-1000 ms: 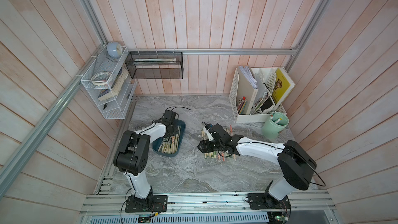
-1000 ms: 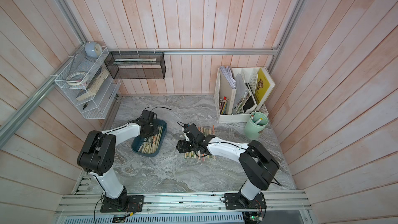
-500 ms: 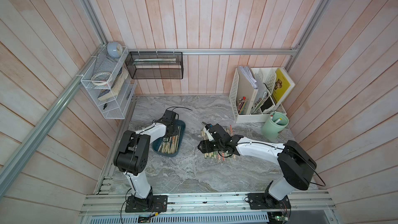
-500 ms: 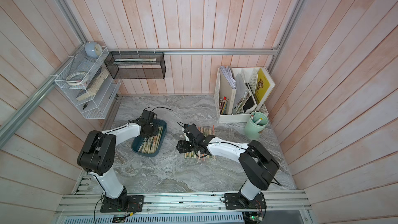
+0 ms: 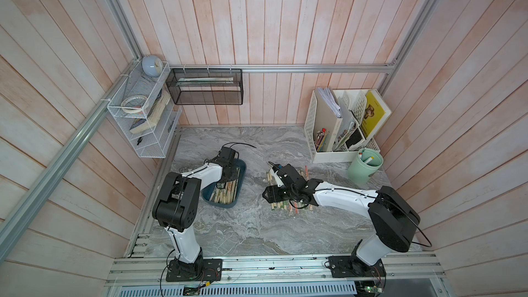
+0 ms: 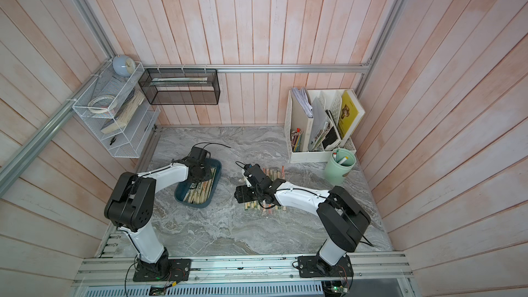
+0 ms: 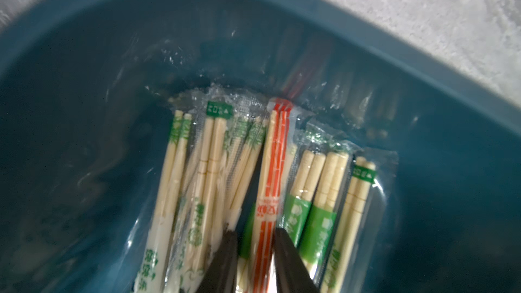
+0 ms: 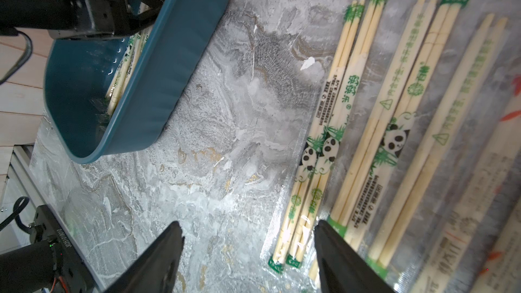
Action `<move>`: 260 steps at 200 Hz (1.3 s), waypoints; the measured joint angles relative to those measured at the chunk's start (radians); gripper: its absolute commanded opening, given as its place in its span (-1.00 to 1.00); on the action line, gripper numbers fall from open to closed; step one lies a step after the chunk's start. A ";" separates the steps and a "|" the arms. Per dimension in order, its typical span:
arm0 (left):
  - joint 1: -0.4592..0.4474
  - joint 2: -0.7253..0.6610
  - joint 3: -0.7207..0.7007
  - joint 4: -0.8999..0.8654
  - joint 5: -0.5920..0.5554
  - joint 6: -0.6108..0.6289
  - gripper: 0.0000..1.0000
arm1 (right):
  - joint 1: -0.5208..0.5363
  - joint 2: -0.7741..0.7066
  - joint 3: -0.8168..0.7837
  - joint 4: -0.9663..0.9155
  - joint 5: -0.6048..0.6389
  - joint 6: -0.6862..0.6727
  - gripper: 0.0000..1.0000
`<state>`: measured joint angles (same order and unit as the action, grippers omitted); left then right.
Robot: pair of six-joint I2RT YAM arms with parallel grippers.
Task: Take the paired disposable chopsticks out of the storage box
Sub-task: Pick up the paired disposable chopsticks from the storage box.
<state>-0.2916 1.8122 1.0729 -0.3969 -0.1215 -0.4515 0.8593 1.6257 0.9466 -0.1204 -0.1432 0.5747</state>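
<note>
Left pincer widened, straddling red-sleeved chopsticks

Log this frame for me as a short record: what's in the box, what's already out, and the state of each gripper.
storage box: teal, on the marble table, holding several sleeved chopstick pairs
removed pairs: laid side by side on the table, on the right arm's side of the box
left gripper: down in the box, straddling a red-printed pair; grip not certain
right gripper: open, empty, low over the table at the row's edge
</note>
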 measured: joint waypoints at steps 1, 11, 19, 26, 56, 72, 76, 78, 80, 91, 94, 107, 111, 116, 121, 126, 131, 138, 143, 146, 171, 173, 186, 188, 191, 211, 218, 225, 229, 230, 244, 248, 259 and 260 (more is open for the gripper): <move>0.000 0.000 0.000 0.000 0.000 0.000 -0.47 | 0.000 0.000 0.000 0.000 0.000 0.000 0.52; -0.002 0.000 0.000 -0.001 -0.006 0.000 -0.50 | 0.000 0.000 0.000 0.000 0.003 0.000 0.52; -0.004 0.000 0.000 -0.002 -0.010 0.000 -0.56 | 0.000 0.000 0.000 0.000 0.004 0.000 0.52; -0.004 0.000 0.000 -0.003 -0.011 0.003 -0.60 | -0.001 0.000 0.000 0.000 0.004 0.000 0.52; -0.004 0.000 0.000 -0.011 -0.014 0.006 -0.71 | -0.003 0.000 -0.002 0.000 0.006 0.000 0.52; -0.004 0.000 0.003 -0.011 -0.014 0.008 -0.72 | -0.003 0.000 -0.004 0.000 0.008 0.000 0.52; -0.004 0.000 0.004 -0.011 -0.014 0.007 -0.72 | -0.003 0.000 -0.004 0.000 0.008 0.000 0.52; -0.004 0.000 0.005 -0.011 -0.014 0.008 -0.72 | -0.004 0.000 -0.005 0.000 0.008 0.000 0.52; -0.004 0.000 0.005 -0.011 -0.014 0.007 -0.72 | -0.004 0.000 -0.005 0.000 0.008 0.000 0.52; -0.004 -0.001 0.009 -0.014 -0.013 0.007 -0.74 | -0.003 0.000 -0.006 0.000 0.008 0.000 0.52; -0.004 -0.001 0.009 -0.015 -0.013 0.007 -0.74 | -0.003 0.000 -0.006 0.000 0.008 0.000 0.52; -0.004 -0.002 0.012 -0.021 -0.013 0.007 -0.75 | -0.004 0.000 -0.009 0.000 0.009 0.000 0.52; -0.004 -0.002 0.013 -0.023 -0.013 0.007 -0.75 | -0.004 0.000 -0.010 0.000 0.009 0.000 0.52; -0.004 -0.003 0.015 -0.027 -0.013 0.007 -0.75 | -0.003 0.000 -0.011 0.000 0.009 0.000 0.52; -0.004 -0.003 0.016 -0.029 -0.014 0.007 -0.75 | -0.004 0.000 -0.011 -0.001 0.009 0.000 0.52; -0.004 -0.004 0.018 -0.032 -0.013 0.007 -0.76 | -0.004 0.000 -0.013 -0.001 0.009 0.000 0.52; -0.004 -0.006 0.019 -0.035 -0.014 0.007 -0.76 | -0.003 0.000 -0.013 -0.001 0.009 0.000 0.52; -0.004 -0.008 0.022 -0.038 -0.014 0.007 -0.76 | -0.004 0.000 -0.013 0.000 0.009 0.000 0.52; -0.004 -0.010 0.024 -0.041 -0.014 0.007 -0.78 | -0.004 0.000 -0.013 0.000 0.009 0.000 0.52; -0.004 -0.012 0.025 -0.043 -0.014 0.007 -0.79 | -0.004 0.000 -0.013 0.000 0.009 0.000 0.52; -0.001 -0.026 0.036 -0.053 -0.014 0.009 -0.88 | -0.003 0.000 -0.013 0.000 0.011 0.000 0.52; -0.001 -0.027 0.037 -0.054 -0.014 0.012 -0.89 | -0.004 0.000 -0.013 0.000 0.011 0.000 0.52; 0.002 -0.034 0.041 -0.055 -0.013 0.012 -0.94 | -0.004 0.000 -0.013 0.000 0.011 0.000 0.52; 0.003 -0.034 0.042 -0.055 -0.013 0.012 -0.95 | -0.004 0.000 -0.013 0.000 0.011 0.000 0.52; 0.004 -0.036 0.043 -0.056 -0.012 0.012 -0.99 | -0.004 0.000 -0.013 0.000 0.011 0.000 0.52; 0.012 -0.042 0.052 -0.061 -0.010 0.014 -1.00 | -0.004 0.000 -0.013 0.000 0.011 0.000 0.52; 0.015 -0.044 0.057 -0.065 -0.010 0.015 -1.00 | -0.004 0.000 -0.013 0.000 0.011 0.000 0.52; 0.019 -0.047 0.064 -0.074 -0.010 0.016 -1.00 | -0.004 0.000 -0.013 0.000 0.011 0.000 0.52; 0.021 -0.048 0.068 -0.078 -0.010 0.017 -1.00 | -0.004 0.000 -0.013 0.000 0.011 0.000 0.52; 0.023 -0.050 0.069 -0.079 -0.010 0.018 -1.00 | -0.004 0.000 -0.013 0.000 0.011 0.000 0.52; 0.032 -0.063 0.086 -0.091 -0.010 0.023 -1.00 | -0.003 0.000 -0.013 0.000 0.011 0.000 0.52; 0.035 -0.068 0.092 -0.095 -0.010 0.026 -1.00 | -0.004 0.000 -0.013 0.000 0.011 0.000 0.52; 0.042 -0.085 0.112 -0.108 -0.010 0.032 -1.00 | -0.004 0.000 -0.013 0.000 0.011 0.000 0.52; 0.042 -0.086 0.113 -0.109 -0.010 0.032 -1.00 | -0.004 0.000 -0.013 0.000 0.011 0.000 0.52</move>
<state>-0.2493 1.7260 1.1862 -0.5060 -0.1310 -0.4191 0.8555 1.6257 0.9337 -0.1204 -0.1322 0.5747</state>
